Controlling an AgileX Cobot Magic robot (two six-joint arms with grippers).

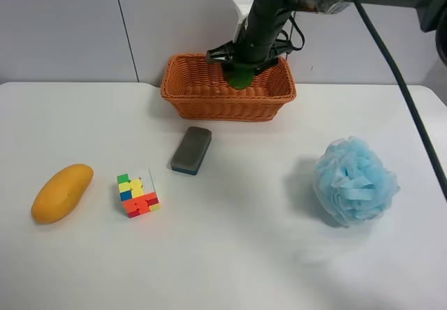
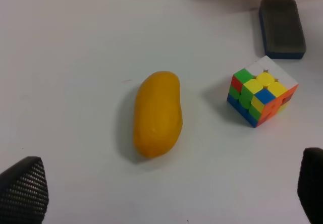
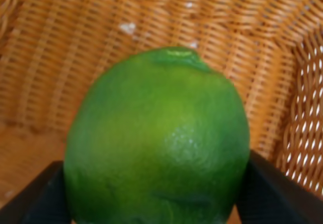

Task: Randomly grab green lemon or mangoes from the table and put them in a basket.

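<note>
The right gripper [image 3: 156, 196] is clamped across the middle of the green lemon [image 3: 156, 133] (looks firm, light, glossy enough to slip) above the basket [image 1: 209, 106] at the back edge of the table [image 1: 237, 268].

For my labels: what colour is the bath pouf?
The bath pouf is pale blue; exterior high view.

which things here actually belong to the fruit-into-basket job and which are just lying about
Job in hand: green lemon, clamped in the right tool over the basket; mango, lying on the table.

Lying about: puzzle cube; board eraser; blue bath pouf.
</note>
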